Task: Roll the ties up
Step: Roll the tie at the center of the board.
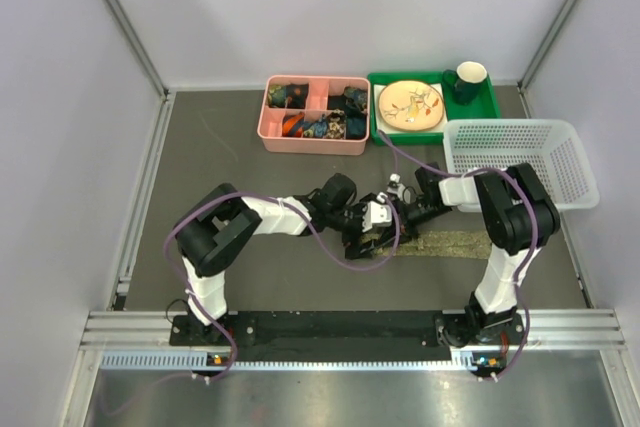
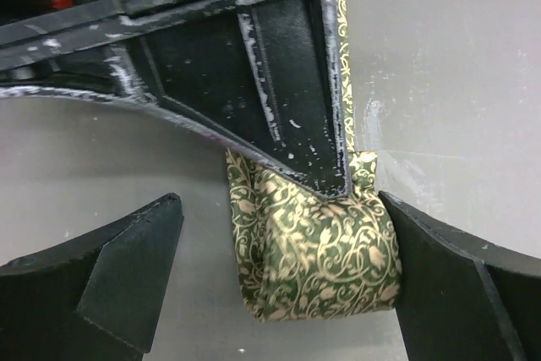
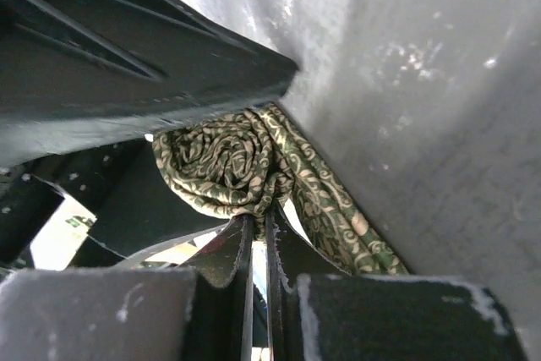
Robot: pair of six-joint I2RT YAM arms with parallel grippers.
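Note:
The tie is green fabric with a gold vine pattern. Its rolled end (image 2: 321,251) rests on the grey table, and the loose length (image 1: 455,243) trails to the right. My left gripper (image 2: 283,281) stands open around the roll; its right finger (image 2: 456,285) is against the roll's side and its left finger (image 2: 110,285) stays well apart. My right gripper (image 3: 259,224) is shut on the tie at the edge of the roll (image 3: 220,166), pinching the fabric between its tips. From above, both grippers meet at the table's middle, left gripper (image 1: 362,233), right gripper (image 1: 392,215).
At the back stands a pink divided tray (image 1: 313,144) holding rolled items. Beside it is a green tray (image 1: 490,112) with a plate (image 1: 410,105) and a green mug (image 1: 468,80). A white mesh basket (image 1: 520,162) sits at the right.

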